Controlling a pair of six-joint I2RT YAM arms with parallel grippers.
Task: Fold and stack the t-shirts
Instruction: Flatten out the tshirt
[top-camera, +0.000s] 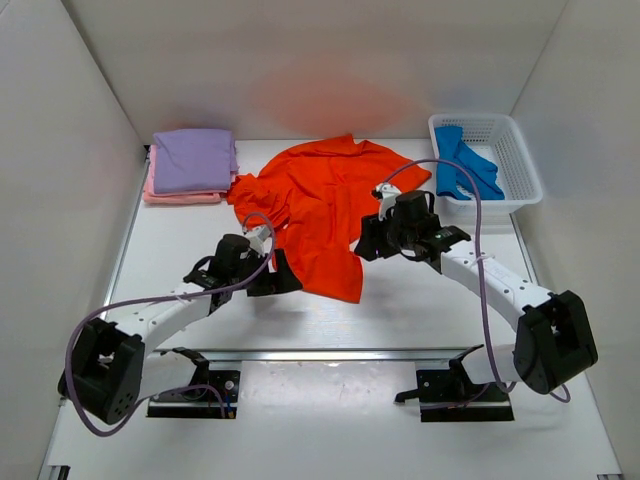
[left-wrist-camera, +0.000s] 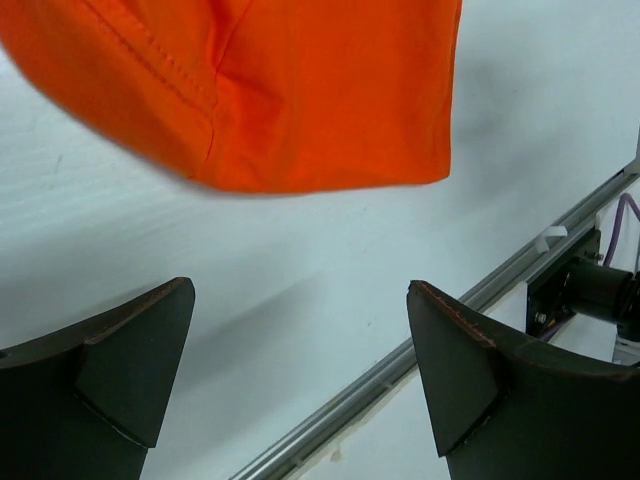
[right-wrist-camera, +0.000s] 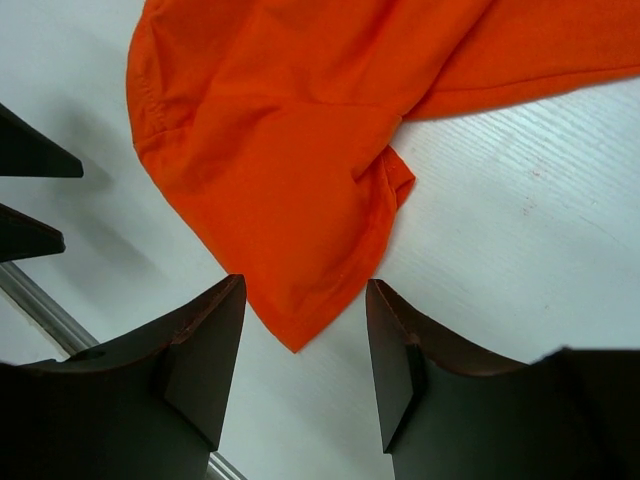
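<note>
On the bench (top-camera: 400, 305) the orange-red t-shirt (top-camera: 330, 200) lies rumpled and unfolded, just ahead of both sets of jaws. Beyond the left jaws the lavender tee (top-camera: 192, 160) sits folded on the pink tee (top-camera: 180, 197); beyond the right jaws the blue tee (top-camera: 462, 165) lies heaped in the basket (top-camera: 520, 165). Roughly half done, I judge. Only the wrist views show both jaws open and empty: the left short of the hem, a shirt corner loose between the right's tips.
</note>
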